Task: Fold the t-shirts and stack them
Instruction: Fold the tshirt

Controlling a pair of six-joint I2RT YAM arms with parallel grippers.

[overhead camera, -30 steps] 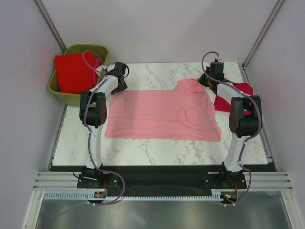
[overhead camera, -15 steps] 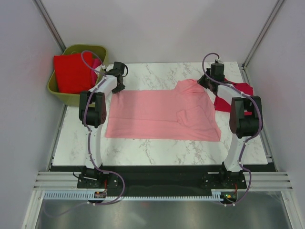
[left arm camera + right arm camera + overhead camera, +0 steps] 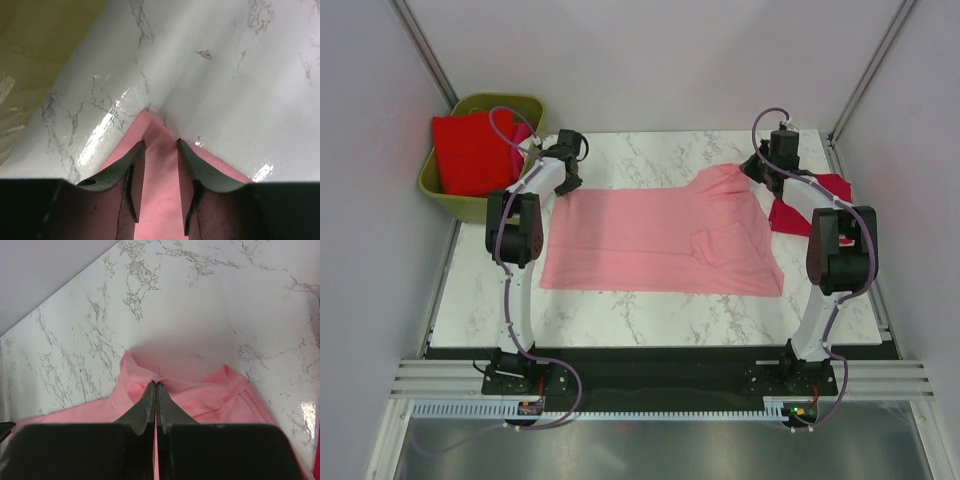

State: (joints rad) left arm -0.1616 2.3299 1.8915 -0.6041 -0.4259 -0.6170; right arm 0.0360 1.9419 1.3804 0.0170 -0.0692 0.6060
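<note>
A light pink t-shirt lies spread on the marble table, its right part folded over. My left gripper is open at the shirt's far left corner. In the left wrist view that corner lies between the open fingers. My right gripper is shut on the shirt's far right edge; the right wrist view shows the pinched cloth bunched at its tips. A dark crimson t-shirt lies on the table to the right, partly behind the right arm.
An olive-green basket stands on the table's far left corner, holding a bright red shirt and a bit of hot pink cloth. Grey walls close in both sides. The table's near strip is bare marble.
My right gripper has shifted a little to the right and away, pulling the pinched far edge of the pink shirt with it. The left gripper has stayed at its corner.
</note>
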